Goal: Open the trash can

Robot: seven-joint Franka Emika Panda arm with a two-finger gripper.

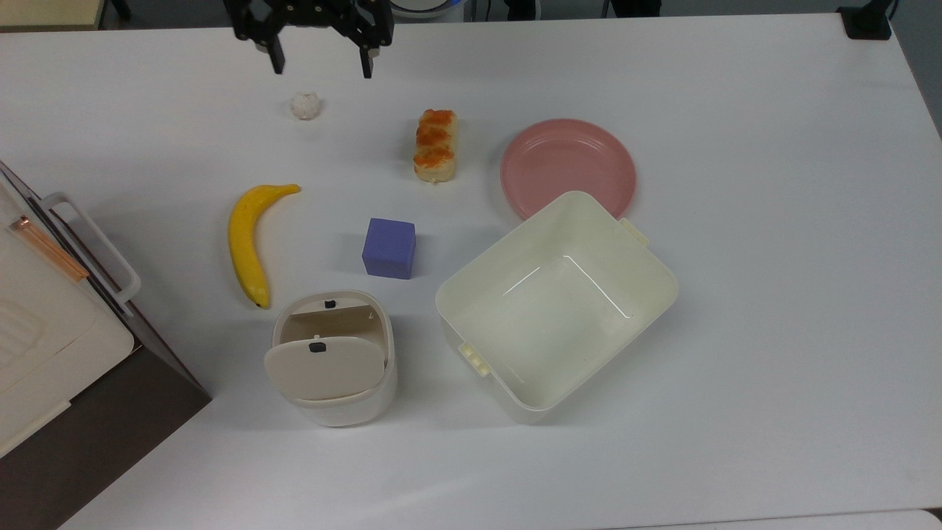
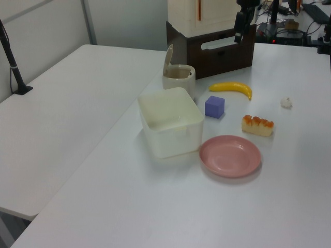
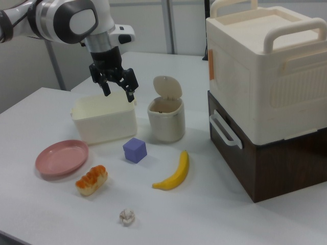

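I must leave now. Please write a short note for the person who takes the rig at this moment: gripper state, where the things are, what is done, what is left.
Gripper: jaws open, holding nothing, up in the air at the top view's upper left, above the table near the small white crumpled ball.
Trash can: on the table between the banana and the large cream tub, next to the purple cube.
Done: its lid stands up on the hinge and the inside is visible, so the can is open.
Left: nothing on the can itself; I would only confirm that the lid stays up.
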